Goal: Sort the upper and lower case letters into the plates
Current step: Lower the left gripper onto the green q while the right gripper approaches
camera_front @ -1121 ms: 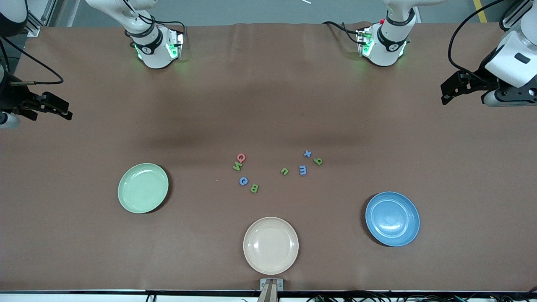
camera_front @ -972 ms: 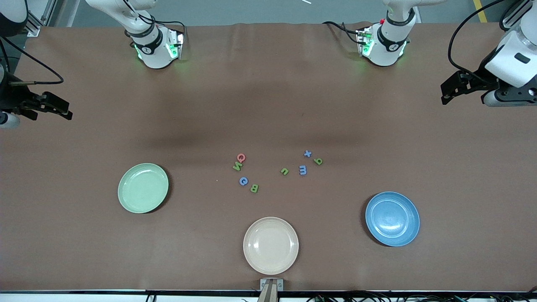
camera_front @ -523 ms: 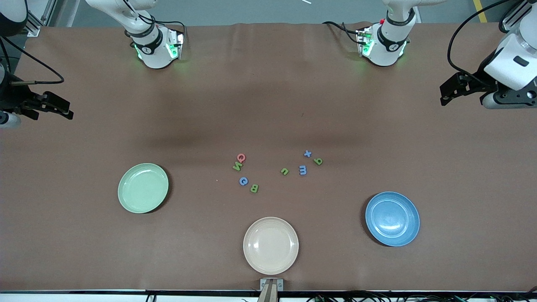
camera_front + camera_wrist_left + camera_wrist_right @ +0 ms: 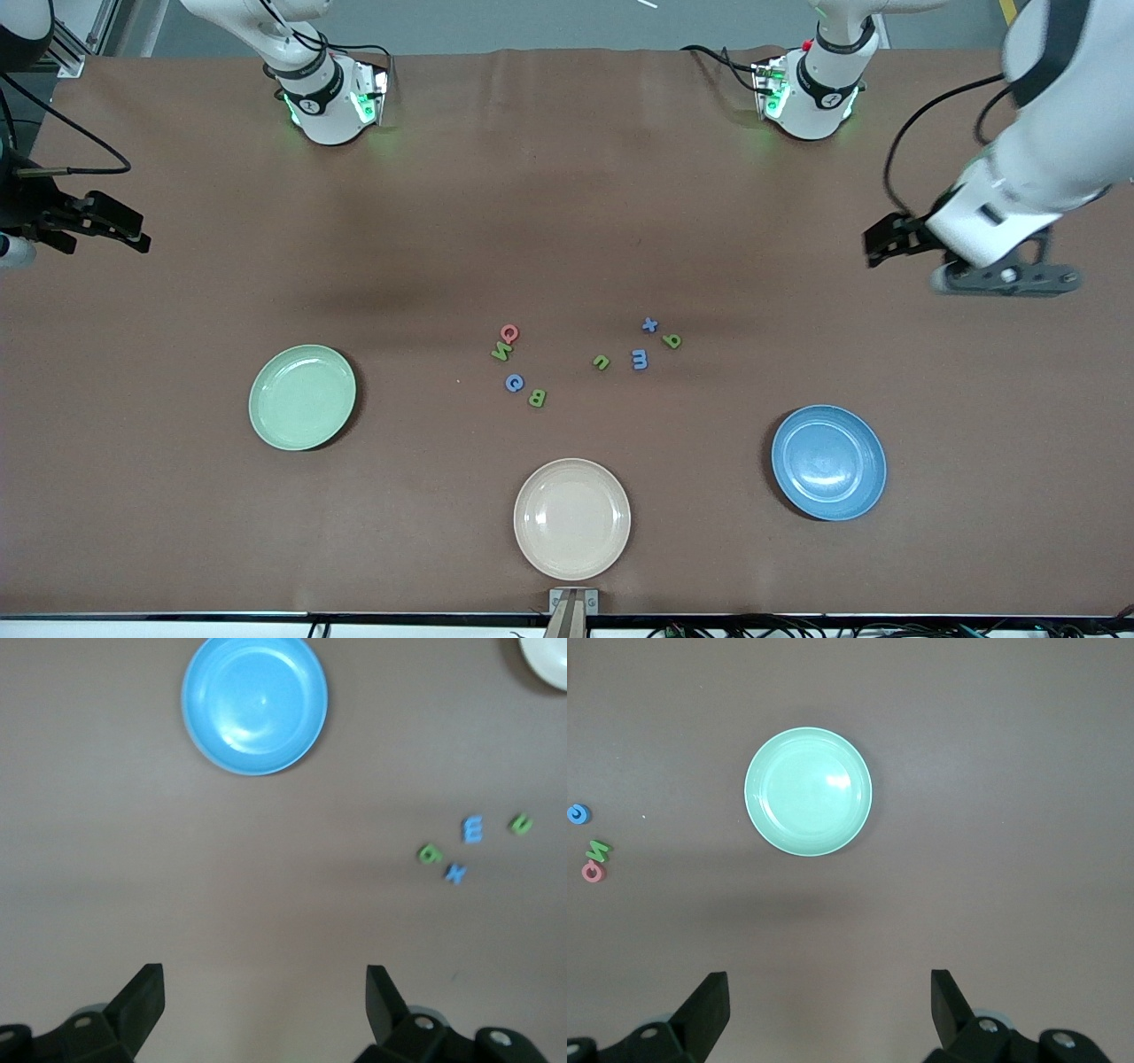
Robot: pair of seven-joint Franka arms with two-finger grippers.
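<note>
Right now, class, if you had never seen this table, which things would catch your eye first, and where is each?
Three plates stand out: a mint green plate toward the right arm's end, a blue plate toward the left arm's end, and a beige plate between them, nearest the front camera. Small coloured letters lie scattered mid-table, farther from the camera than the plates. The left gripper hangs open over bare table; the right gripper waits open at the table's edge.

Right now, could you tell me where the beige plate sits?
The beige plate sits nearest the front camera, between the green plate and blue plate, below the letters.
</note>
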